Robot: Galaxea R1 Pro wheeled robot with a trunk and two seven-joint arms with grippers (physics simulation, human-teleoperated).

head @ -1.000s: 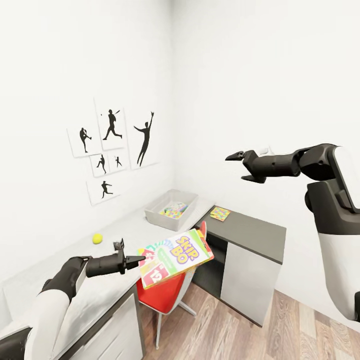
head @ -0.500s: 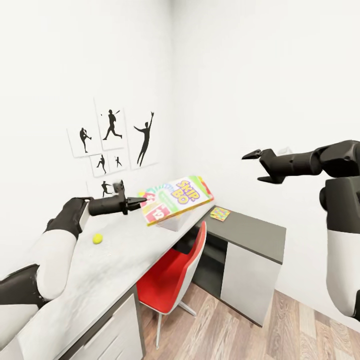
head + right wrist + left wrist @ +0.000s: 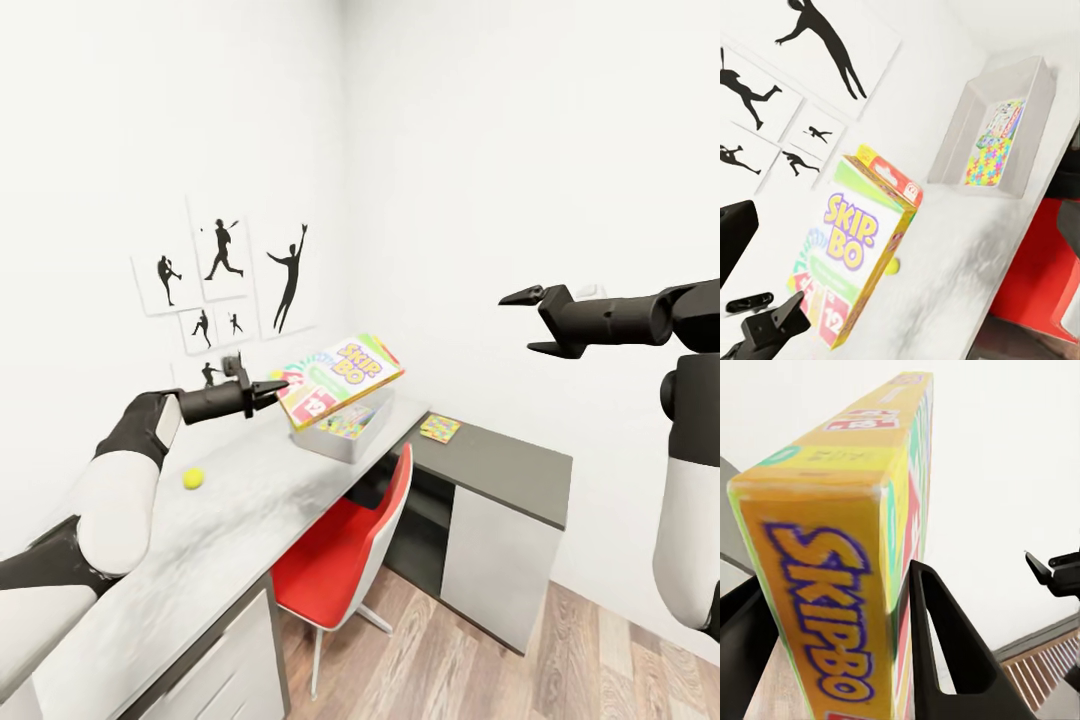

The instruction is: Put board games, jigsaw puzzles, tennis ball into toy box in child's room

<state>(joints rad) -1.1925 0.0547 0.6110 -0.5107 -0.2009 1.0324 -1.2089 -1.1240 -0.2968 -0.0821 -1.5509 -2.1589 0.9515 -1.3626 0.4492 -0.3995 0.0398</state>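
My left gripper [image 3: 272, 387] is shut on one end of the SKIP-BO board game [image 3: 340, 377], held tilted in the air just above the near end of the toy box [image 3: 337, 446]. The box [image 3: 832, 585] sits between my dark fingers [image 3: 945, 660]. The grey toy box [image 3: 954, 146] holds a jigsaw puzzle [image 3: 986, 161] and a pale green board game [image 3: 1003, 120]. The tennis ball [image 3: 193, 479] lies on the table [image 3: 235, 525]. Another jigsaw puzzle [image 3: 440, 429] lies on the dark side unit. My right gripper [image 3: 530, 321] hangs open and empty, high to the right.
A red chair [image 3: 345, 560] is tucked under the table's edge. The lower dark grey side unit [image 3: 500, 465] adjoins the table in the corner. Black silhouette pictures [image 3: 225, 290] hang on the left wall. Wooden floor [image 3: 480, 660] lies in front.
My left arm has lifted the SKIP-BO box from beside the chair up over the table and carried it to above the toy box. My right arm has drawn to the right and risen.
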